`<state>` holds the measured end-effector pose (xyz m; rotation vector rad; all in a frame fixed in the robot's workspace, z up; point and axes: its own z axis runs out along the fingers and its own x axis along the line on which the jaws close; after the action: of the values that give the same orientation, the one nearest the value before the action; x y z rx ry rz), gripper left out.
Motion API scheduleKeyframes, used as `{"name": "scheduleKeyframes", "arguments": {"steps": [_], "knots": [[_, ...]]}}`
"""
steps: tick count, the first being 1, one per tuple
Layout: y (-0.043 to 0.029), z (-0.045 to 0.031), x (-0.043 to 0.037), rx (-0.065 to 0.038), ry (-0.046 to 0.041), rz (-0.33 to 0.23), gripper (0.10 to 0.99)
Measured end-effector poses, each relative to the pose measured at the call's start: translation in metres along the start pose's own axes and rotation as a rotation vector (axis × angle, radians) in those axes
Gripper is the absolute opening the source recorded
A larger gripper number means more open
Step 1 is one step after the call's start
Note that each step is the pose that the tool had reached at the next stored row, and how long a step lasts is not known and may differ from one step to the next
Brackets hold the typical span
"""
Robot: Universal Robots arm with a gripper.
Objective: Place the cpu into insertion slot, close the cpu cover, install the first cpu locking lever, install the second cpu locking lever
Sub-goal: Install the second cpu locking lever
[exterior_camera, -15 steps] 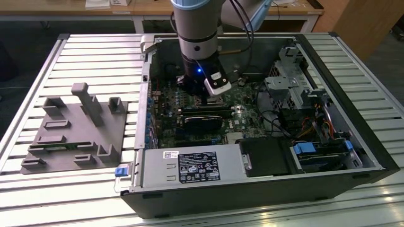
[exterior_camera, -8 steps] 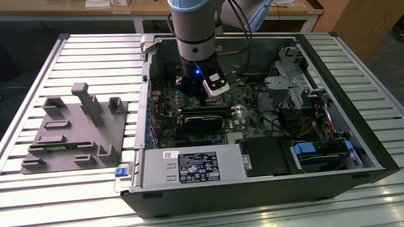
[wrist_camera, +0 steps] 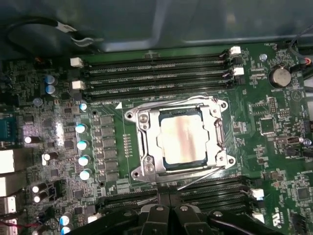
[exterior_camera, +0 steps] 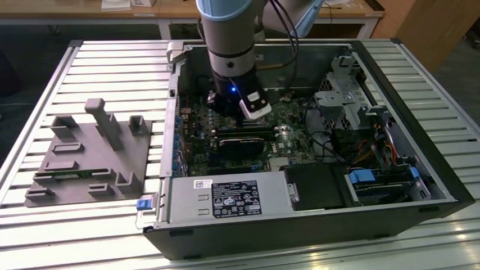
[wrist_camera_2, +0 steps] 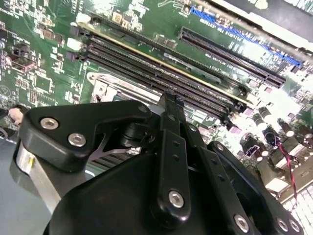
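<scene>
Exterior view first: one open computer case (exterior_camera: 315, 169) lies on the slatted bench (exterior_camera: 112, 67), with one grey fixture plate (exterior_camera: 90, 157) close beside it on the exterior view's left. One arm (exterior_camera: 229, 39) reaches down into the case, its pincer (exterior_camera: 251, 118) low over the green motherboard (exterior_camera: 289, 140). One silver-grey power supply (exterior_camera: 225, 198) sits at the near edge of the case.

Second wrist view: the pincer's black linkage (wrist_camera_2: 168, 156) stands close over the board, just beside long black memory slots (wrist_camera_2: 161, 73). The two jaws appear drawn together, with nothing seen between them.

First wrist view: the cpu (wrist_camera: 185, 138) lies flat inside the insertion slot (wrist_camera: 146, 128). One cpu cover (wrist_camera: 206, 115) frames it, lying down over its edges. Four memory slots (wrist_camera: 156, 73) run along one side of the slot; more (wrist_camera: 210, 191) run along the other, near the pincer (wrist_camera: 168, 213).
</scene>
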<state>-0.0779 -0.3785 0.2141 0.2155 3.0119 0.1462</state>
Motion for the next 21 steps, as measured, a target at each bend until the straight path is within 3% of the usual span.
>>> {"name": "scheduleKeyframes", "arguments": {"steps": [4, 15, 21], "knots": [[-0.004, 0.0011, 0.0032, -0.038, 0.0052, 0.005, 0.106], [-0.0143, 0.0072, 0.0115, -0.097, 0.0133, 0.012, 0.106], [-0.0189, 0.0101, 0.0148, -0.137, 0.0189, 0.017, 0.106]]}}
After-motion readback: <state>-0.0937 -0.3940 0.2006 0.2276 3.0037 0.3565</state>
